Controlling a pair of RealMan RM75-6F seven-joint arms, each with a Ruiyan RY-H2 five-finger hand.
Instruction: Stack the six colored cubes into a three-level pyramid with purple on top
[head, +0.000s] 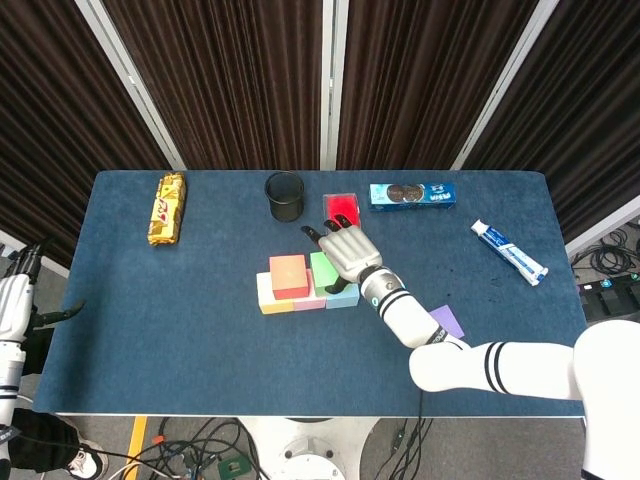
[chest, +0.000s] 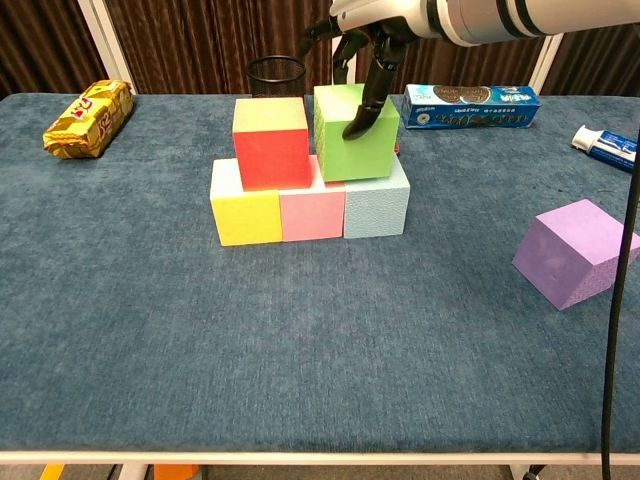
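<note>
Green cube (chest: 356, 132) is held just above the bottom tier beside the red cube (chest: 271, 142), the right hand (head: 349, 252) gripping it, fingers curled over its top.

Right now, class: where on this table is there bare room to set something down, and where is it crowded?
Bare cloth runs along the front edge, ahead of the cube stack, and between stack and purple cube. Crowded: the back, where right hand, black cup and cookie box cluster.

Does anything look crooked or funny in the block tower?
Yes. The green cube is held just above the bottom level, apart from the red cube, leaving a gap, with the right hand over it, fingers on it. The purple cube rests alone on the table, tilted, not on top yet.
</note>
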